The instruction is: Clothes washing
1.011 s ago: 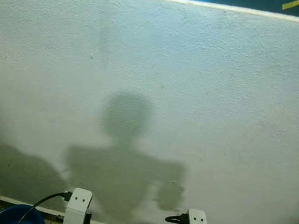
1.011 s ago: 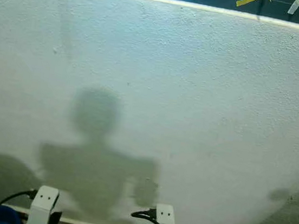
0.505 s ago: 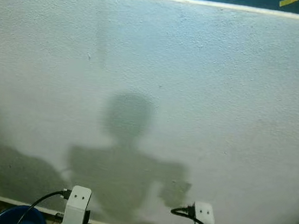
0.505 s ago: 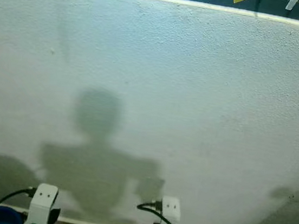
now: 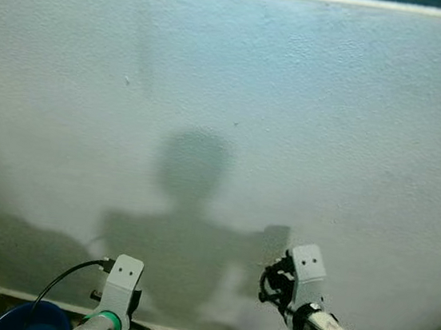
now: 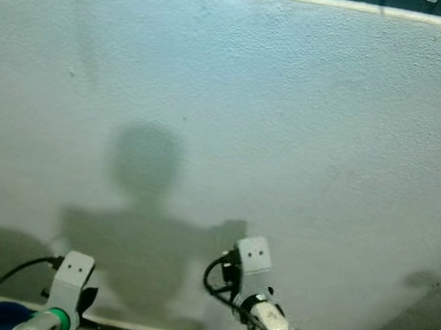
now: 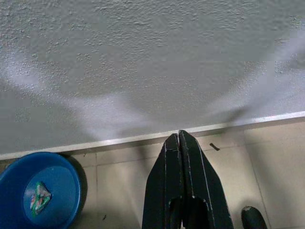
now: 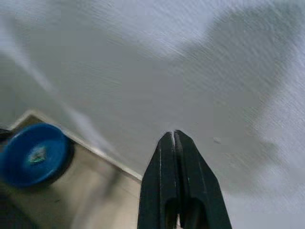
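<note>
A round blue basin (image 7: pixel 39 188) stands on the tiled floor at the foot of a white wall, with a small multicoloured scrap of cloth (image 7: pixel 39 197) lying inside it. The basin's rim (image 5: pixel 28 320) peeks in at the lower left of the left eye view. My left gripper (image 7: pixel 178 138) is shut and empty, pointing at the skirting to the right of the basin. My right gripper (image 8: pixel 173 135) is shut and empty too, raised toward the wall, with the basin (image 8: pixel 32 153) off to one side below. Both wrists (image 5: pixel 119 281) (image 5: pixel 304 273) show low in the eye views.
A rough white wall (image 5: pixel 226 117) stands close in front, with my own shadow (image 5: pixel 187 209) cast on it. A pale skirting strip (image 7: pixel 119 139) runs along its base above beige floor tiles (image 7: pixel 119 191). A dark object (image 7: pixel 252 218) sits on the floor by the left gripper.
My right arm has lifted, its wrist now higher against the wall. The left arm stays low. The camera has tilted slightly down.
</note>
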Robot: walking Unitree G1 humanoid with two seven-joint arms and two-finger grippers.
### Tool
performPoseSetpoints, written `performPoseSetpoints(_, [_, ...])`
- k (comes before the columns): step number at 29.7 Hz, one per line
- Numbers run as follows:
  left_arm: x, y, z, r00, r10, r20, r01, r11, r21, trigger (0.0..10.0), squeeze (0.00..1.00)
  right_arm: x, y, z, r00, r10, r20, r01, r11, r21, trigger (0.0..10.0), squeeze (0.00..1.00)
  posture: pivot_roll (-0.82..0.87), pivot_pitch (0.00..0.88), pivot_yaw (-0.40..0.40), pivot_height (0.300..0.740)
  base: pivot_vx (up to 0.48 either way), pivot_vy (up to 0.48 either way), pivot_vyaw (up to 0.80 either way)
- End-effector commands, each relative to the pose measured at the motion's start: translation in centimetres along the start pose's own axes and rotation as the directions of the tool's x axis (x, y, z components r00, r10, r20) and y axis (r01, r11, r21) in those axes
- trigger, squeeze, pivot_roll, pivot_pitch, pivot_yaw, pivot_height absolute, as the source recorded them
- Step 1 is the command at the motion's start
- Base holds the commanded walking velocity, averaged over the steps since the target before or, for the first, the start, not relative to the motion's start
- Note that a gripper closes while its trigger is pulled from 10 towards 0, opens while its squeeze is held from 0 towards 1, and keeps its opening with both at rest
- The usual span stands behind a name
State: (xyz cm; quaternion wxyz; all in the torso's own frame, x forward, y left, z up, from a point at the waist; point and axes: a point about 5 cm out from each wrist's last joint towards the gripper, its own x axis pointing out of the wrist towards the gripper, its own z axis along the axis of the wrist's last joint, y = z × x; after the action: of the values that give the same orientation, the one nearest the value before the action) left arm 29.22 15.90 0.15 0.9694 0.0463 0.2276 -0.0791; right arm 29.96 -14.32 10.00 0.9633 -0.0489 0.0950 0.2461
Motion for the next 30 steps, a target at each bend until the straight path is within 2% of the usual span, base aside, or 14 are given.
performPoseSetpoints(1, [-0.4, -0.2, -1.0, 0.999, -0.025, -0.027, 0.025, 1.000, 0.018, 10.0, 0.00, -0.6, 2.6, -0.2, 0.980, 0.193, -0.049, -0.193, 0.981, -0.001, 10.0, 0.00, -0.07, 0.050, 0.088, 0.740, 0.000, 0.000, 0.00])
performPoseSetpoints(3, [-0.4, -0.2, -1.0, 0.999, -0.025, -0.027, 0.025, 1.000, 0.018, 10.0, 0.00, -0.6, 2.6, -0.2, 0.980, 0.193, -0.049, -0.193, 0.981, -0.001, 10.0, 0.00, -0.07, 0.050, 0.088, 0.740, 0.000, 0.000, 0.00])
performPoseSetpoints(4, [-0.5, -0.4, -1.2, 0.999, -0.036, -0.029, 0.037, 0.999, 0.025, 10.0, 0.00, -1.2, 3.7, -1.8, 0.954, 0.275, -0.121, -0.278, 0.960, -0.008, 10.0, 0.00, -0.07, 0.042, 0.079, 0.740, 0.000, 0.000, 0.00])
performPoseSetpoints(5, [-0.5, -0.4, -1.2, 0.999, -0.036, -0.029, 0.037, 0.999, 0.025, 10.0, 0.00, -1.2, 3.7, -1.8, 0.954, 0.275, -0.121, -0.278, 0.960, -0.008, 10.0, 0.00, -0.07, 0.042, 0.079, 0.740, 0.000, 0.000, 0.00])
performPoseSetpoints(7, [-0.8, -0.3, -1.6, 0.999, -0.032, -0.029, 0.032, 0.999, 0.011, 10.0, 0.00, -1.6, 4.8, -4.4, 0.926, 0.319, -0.202, -0.312, 0.948, 0.070, 10.0, 0.00, -0.06, 0.034, 0.065, 0.740, 0.000, 0.000, 0.00])
performPoseSetpoints(10, [-0.8, -0.3, -1.6, 0.999, -0.032, -0.029, 0.032, 0.999, 0.011, 10.0, 0.00, -1.6, 4.8, -4.4, 0.926, 0.319, -0.202, -0.312, 0.948, 0.070, 10.0, 0.00, -0.06, 0.034, 0.065, 0.740, 0.000, 0.000, 0.00])
performPoseSetpoints(11, [-0.9, -0.1, -1.8, 1.000, -0.010, -0.028, 0.009, 1.000, -0.012, 10.0, 0.00, -1.4, 5.1, -4.5, 0.919, 0.344, -0.191, -0.323, 0.937, 0.132, 10.0, 0.00, -0.06, 0.041, 0.065, 0.740, 0.000, 0.000, 0.00])
performPoseSetpoints(15, [-1.2, 0.3, -2.0, 0.999, 0.025, -0.024, -0.026, 0.999, -0.030, 10.0, 0.00, -1.4, 5.6, -4.3, 0.901, 0.374, -0.218, -0.337, 0.922, 0.192, 10.0, 0.00, -0.07, 0.047, 0.041, 0.740, 0.000, 0.000, 0.00])
performPoseSetpoints(23, [-1.5, 0.7, -2.3, 0.998, 0.053, -0.016, -0.054, 0.998, -0.032, 10.0, 0.00, -2.4, 6.2, -4.1, 0.902, 0.364, -0.231, -0.331, 0.928, 0.172, 10.0, 0.00, -0.10, 0.057, 0.060, 0.740, 0.000, 0.000, 0.00])
performPoseSetpoints(30, [-1.7, 0.7, -2.5, 0.999, 0.035, -0.029, -0.036, 0.999, -0.023, 10.0, 0.00, -3.0, 6.5, -4.4, 0.910, 0.356, -0.212, -0.314, 0.927, 0.207, 10.0, 0.00, -0.12, 0.063, 0.074, 0.740, 0.000, 0.000, 0.00])
